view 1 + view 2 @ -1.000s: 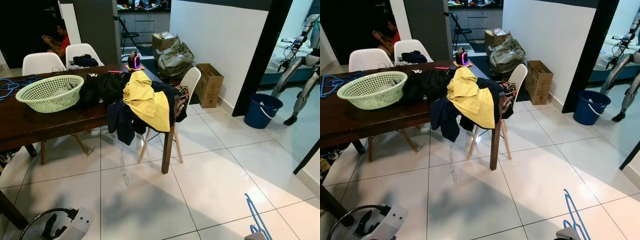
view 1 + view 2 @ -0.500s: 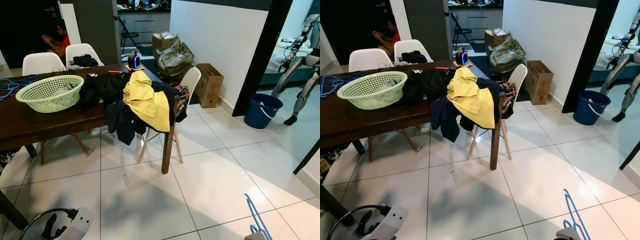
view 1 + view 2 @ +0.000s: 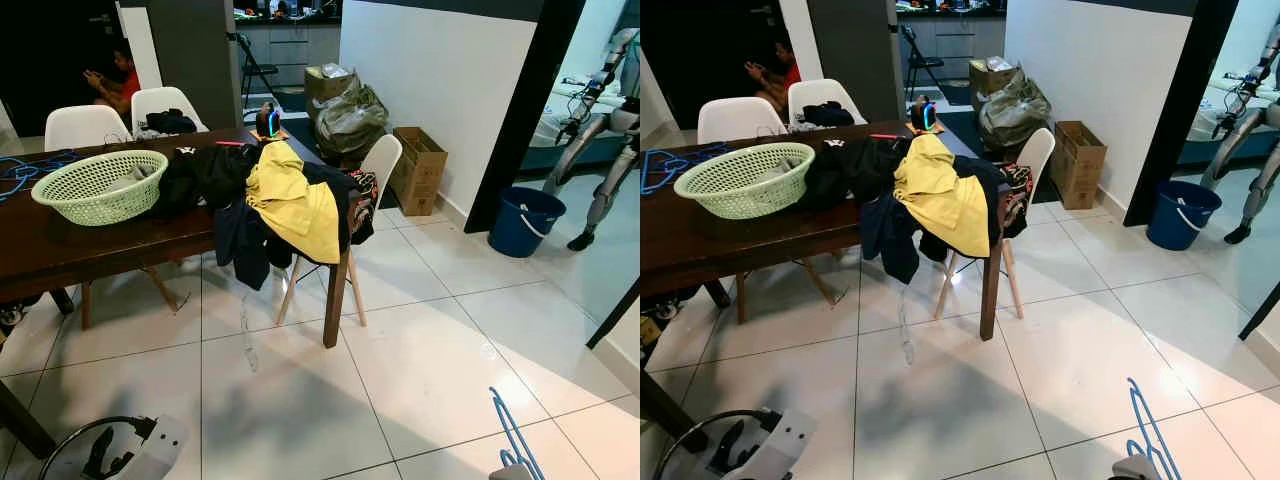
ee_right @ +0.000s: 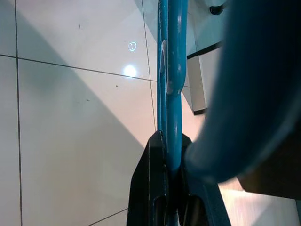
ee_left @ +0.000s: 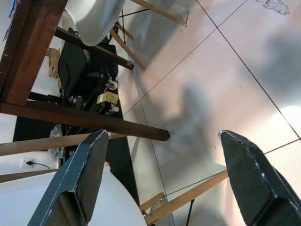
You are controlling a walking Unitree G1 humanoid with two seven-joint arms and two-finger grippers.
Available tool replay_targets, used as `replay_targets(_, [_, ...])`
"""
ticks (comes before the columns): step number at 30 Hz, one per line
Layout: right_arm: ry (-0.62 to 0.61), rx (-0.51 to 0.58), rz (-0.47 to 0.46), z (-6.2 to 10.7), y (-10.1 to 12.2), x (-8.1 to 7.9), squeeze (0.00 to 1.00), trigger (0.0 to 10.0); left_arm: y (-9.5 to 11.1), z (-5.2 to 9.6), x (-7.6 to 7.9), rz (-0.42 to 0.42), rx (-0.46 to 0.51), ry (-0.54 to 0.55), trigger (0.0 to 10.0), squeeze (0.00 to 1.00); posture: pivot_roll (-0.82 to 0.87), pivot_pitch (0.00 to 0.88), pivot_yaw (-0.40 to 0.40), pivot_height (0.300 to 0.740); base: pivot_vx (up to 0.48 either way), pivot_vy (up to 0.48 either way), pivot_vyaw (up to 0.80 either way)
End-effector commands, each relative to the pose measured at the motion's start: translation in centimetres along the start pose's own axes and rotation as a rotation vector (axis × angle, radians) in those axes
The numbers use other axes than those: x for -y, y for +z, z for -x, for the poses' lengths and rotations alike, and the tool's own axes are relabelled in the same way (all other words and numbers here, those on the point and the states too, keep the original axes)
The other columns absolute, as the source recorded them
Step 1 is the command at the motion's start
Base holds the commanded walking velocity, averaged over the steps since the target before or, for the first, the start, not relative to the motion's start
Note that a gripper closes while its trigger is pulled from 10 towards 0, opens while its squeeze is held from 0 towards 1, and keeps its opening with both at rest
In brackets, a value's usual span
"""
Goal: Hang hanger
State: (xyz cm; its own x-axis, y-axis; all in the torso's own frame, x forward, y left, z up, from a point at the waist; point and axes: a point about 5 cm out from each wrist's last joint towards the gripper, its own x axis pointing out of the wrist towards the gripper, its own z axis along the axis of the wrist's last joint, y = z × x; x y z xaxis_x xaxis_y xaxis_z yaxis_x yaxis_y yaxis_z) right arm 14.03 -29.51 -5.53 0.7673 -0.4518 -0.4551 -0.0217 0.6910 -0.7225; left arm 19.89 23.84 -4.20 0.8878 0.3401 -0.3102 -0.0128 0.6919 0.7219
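Note:
A blue plastic hanger [image 3: 512, 432] sticks up at the bottom right edge of the eye views, over the white floor tiles. My right gripper [image 4: 170, 175] is shut on the blue hanger [image 4: 169, 70]; its black fingers [image 4: 146, 188] pinch the hanger's bars. My left gripper [image 5: 164, 174] hangs low beside the dark wooden table, open, with nothing between its fingers [image 5: 82, 169]. Its housing [image 3: 120, 450] is at the bottom left. More blue hangers [image 3: 25, 168] lie on the table's far left end.
The dark wooden table [image 3: 60, 245] carries a green basket [image 3: 98, 185] and a heap of black and yellow clothes [image 3: 285, 205]. White chairs [image 3: 375, 170] stand around it. A blue bucket [image 3: 525, 220], boxes [image 3: 420, 165], another robot [image 3: 610, 120] and a seated person [image 3: 115, 80] are farther off.

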Motion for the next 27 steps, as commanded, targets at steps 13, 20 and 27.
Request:
replay_targets(13, [-0.005, -0.017, -0.004, 0.0, -0.24, 0.14, 0.0, 10.0, -0.15, 0.1, 0.17, -0.012, -0.008, -0.01, 10.0, 0.0, 0.01, 0.0, -0.017, 0.74, 0.0, 0.0, 0.0])
replay_targets(20, [-0.004, -0.018, -0.004, -0.02, -0.23, 0.16, 0.0, 10.0, -0.12, 0.09, 0.2, -0.012, -0.008, -0.01, 10.0, 0.0, 0.01, 0.0, -0.017, 0.74, 0.0, 0.0, 0.0])
replay_targets(27, [-0.004, -0.018, -0.004, -0.02, -0.23, 0.15, 0.0, 10.0, -0.12, 0.08, 0.2, -0.013, -0.008, -0.011, 10.0, 0.0, 0.01, 0.0, -0.018, 0.74, 0.0, 0.0, 0.0])
